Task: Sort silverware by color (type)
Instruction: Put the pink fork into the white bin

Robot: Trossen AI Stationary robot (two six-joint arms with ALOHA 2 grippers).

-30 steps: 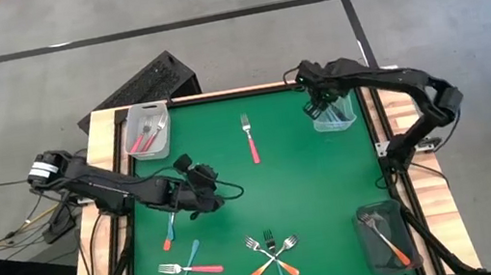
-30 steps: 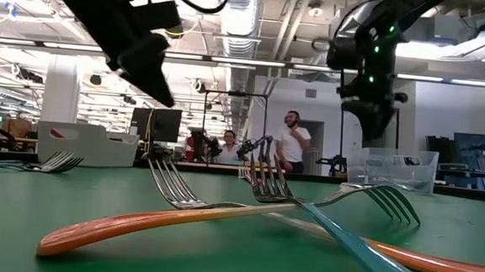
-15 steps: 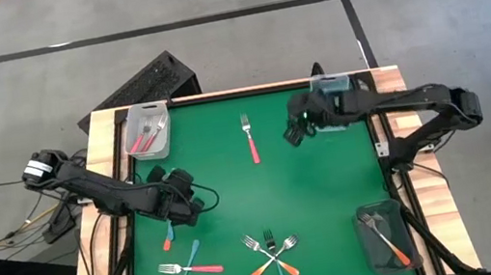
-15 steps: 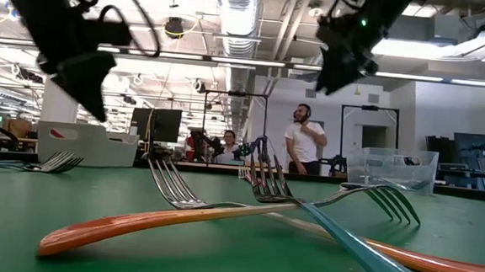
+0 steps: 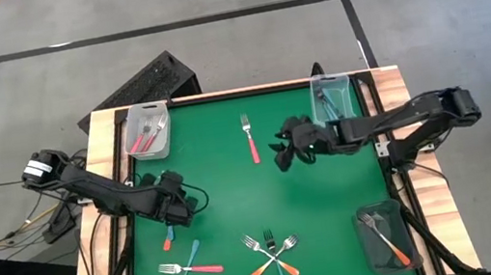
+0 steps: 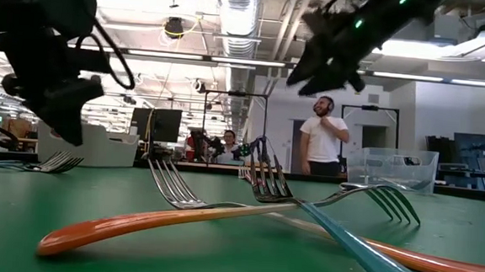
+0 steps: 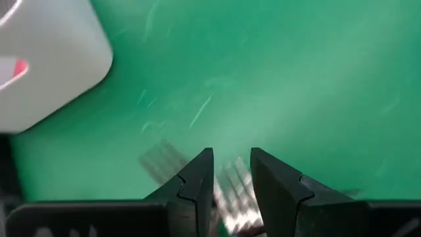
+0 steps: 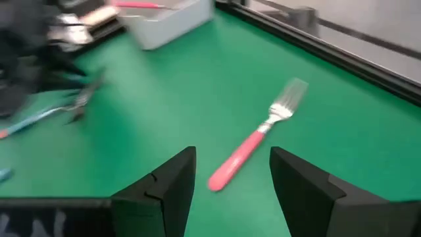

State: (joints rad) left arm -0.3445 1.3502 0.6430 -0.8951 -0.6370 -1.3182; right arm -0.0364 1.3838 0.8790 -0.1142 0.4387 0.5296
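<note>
My right gripper (image 5: 280, 152) (image 8: 233, 158) hangs open over the middle of the green mat. A pink-handled fork (image 5: 251, 139) (image 8: 253, 148) lies flat just ahead of it, toward the table's left. My left gripper (image 5: 178, 211) (image 7: 230, 158) is low at the left with its fingers a narrow gap apart. It is over the tine ends of two overlapping forks, one blue-handled and one orange-handled. Blurred tines (image 7: 233, 191) show between the fingers; whether they touch, I cannot tell. More forks lie crossed near the front (image 5: 271, 256) (image 5: 187, 268).
A clear bin (image 5: 147, 131) at the far left holds pink forks. Another clear bin (image 5: 331, 103) at the far right holds blue ones. A dark bin (image 5: 384, 234) at the near right holds an orange fork. Wooden rails (image 5: 105, 178) border the mat. People stand in the room behind.
My right gripper has swung from over the far-right bin toward the table's left and a little nearer, and now faces the pink fork. My left gripper has gone toward the table's left edge and down while rolling, ending over the blue and orange forks. No fork has moved.
</note>
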